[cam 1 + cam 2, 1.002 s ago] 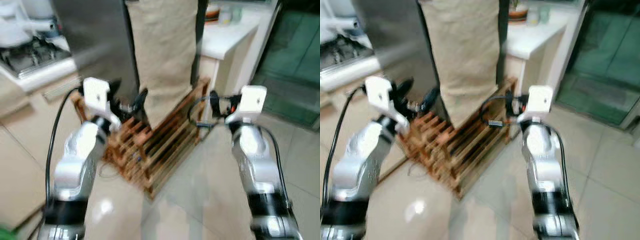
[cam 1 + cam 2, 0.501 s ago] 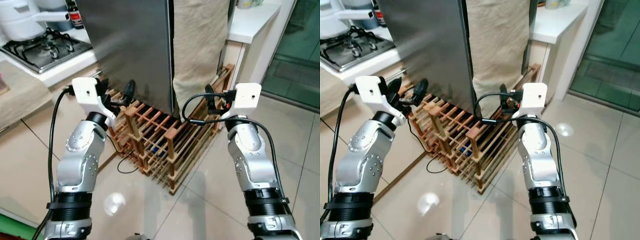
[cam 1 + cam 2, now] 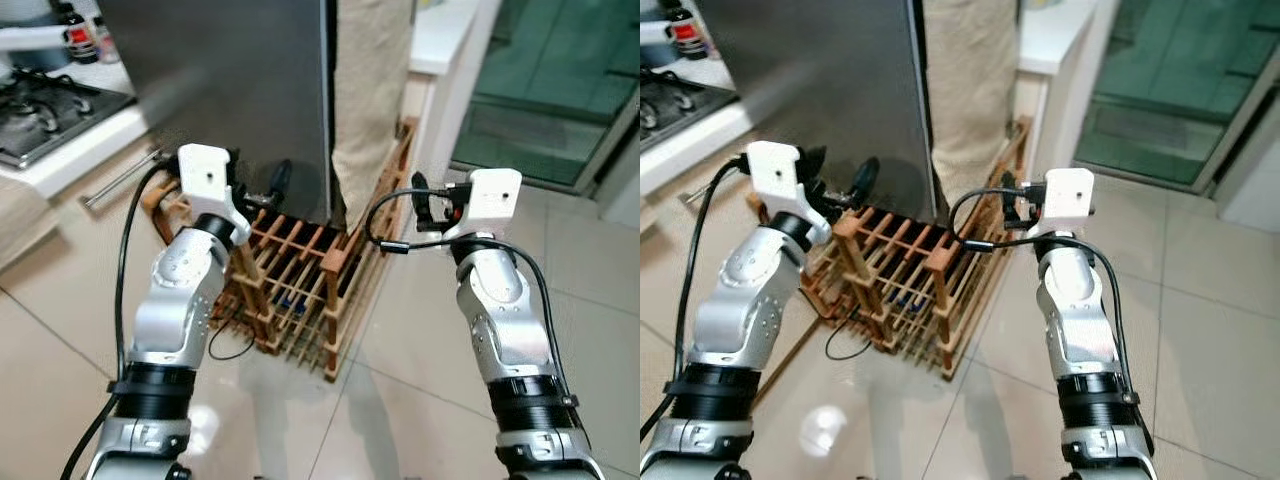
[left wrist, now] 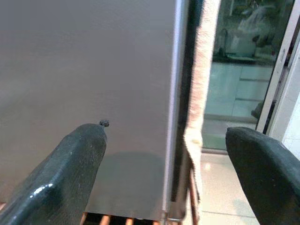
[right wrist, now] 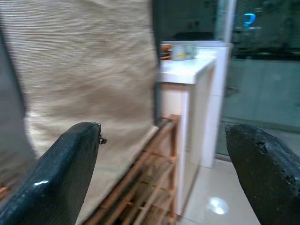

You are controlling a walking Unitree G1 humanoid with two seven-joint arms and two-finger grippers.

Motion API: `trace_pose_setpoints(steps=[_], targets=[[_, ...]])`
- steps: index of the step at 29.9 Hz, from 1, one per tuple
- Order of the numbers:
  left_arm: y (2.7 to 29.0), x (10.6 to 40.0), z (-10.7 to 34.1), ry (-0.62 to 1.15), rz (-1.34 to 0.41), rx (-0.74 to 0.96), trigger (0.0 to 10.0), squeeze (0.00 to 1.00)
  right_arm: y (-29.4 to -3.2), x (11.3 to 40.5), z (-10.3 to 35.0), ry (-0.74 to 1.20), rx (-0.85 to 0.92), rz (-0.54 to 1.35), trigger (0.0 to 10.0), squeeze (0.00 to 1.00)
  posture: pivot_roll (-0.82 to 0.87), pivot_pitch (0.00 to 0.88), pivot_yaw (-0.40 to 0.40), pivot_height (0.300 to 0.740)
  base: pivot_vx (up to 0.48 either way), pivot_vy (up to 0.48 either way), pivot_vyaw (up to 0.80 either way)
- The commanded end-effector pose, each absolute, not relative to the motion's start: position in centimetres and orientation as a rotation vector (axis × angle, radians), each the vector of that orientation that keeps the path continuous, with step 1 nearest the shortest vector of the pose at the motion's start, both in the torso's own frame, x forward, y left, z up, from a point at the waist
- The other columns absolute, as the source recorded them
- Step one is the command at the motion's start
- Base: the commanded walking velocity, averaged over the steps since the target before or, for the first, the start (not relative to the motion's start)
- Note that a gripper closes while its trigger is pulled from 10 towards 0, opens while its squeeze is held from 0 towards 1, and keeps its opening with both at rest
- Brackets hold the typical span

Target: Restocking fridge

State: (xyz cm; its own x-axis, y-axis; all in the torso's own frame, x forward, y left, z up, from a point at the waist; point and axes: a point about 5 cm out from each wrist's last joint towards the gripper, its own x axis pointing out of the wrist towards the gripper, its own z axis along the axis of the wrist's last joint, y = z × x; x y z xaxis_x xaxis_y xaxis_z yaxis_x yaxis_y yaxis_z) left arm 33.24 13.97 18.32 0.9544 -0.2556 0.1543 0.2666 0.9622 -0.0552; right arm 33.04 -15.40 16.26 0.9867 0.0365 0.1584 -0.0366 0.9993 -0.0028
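Fridge [image 3: 235, 90]: grey steel, door shut, upper centre-left of the head views.
Cloth [image 3: 368, 95]: beige, hanging down the fridge's right edge, over the rack.
Wooden rack [image 3: 300, 285]: on the tiled floor at the fridge's foot, frame centre.
Left gripper [image 4: 164, 164]: fingers spread wide, empty, raised above the rack facing the fridge door.
Right gripper [image 5: 164, 168]: fingers spread wide, empty, facing the cloth and the white counter [image 5: 187, 70].
Stove [image 3: 45, 100]: upper left.

Head stereo downward, wrists forward — fridge [image 3: 240, 90] shared
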Motion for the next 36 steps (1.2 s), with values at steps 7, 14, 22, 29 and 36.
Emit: trace_pose_setpoints(steps=[7,14,22,29,36], targets=[[14.0,34.1,18.1,-0.124,-0.204,-0.093,10.0,0.0,-16.0,32.9,16.8,-0.189,-0.002,0.013,10.0,0.83,-0.1,0.0,0.073,0.74,0.0,0.0,-0.61],[15.7,31.3,17.8,-0.195,-0.292,-0.082,10.0,0.0,-17.4,31.1,17.7,-0.262,-0.064,-0.04,10.0,0.83,-0.09,0.0,0.07,0.74,0.051,0.317,-0.09],[16.6,27.0,17.5,-0.212,-0.141,-0.091,10.0,0.0,-19.6,22.0,16.0,-0.308,-0.286,-0.139,10.0,0.83,-0.08,0.0,0.047,0.74,0.0,0.057,0.0],[14.5,27.1,18.1,-0.219,-0.32,-0.101,10.0,0.0,-19.5,22.9,16.2,-0.299,-0.267,-0.18,10.0,0.83,-0.1,0.0,0.063,0.74,0.206,0.0,0.0],[12.7,27.5,18.4,-0.214,-0.42,-0.09,10.0,0.0,-20.2,23.3,16.1,-0.291,-0.275,-0.237,10.0,0.83,-0.12,0.0,0.079,0.74,0.48,0.0,0.0]])
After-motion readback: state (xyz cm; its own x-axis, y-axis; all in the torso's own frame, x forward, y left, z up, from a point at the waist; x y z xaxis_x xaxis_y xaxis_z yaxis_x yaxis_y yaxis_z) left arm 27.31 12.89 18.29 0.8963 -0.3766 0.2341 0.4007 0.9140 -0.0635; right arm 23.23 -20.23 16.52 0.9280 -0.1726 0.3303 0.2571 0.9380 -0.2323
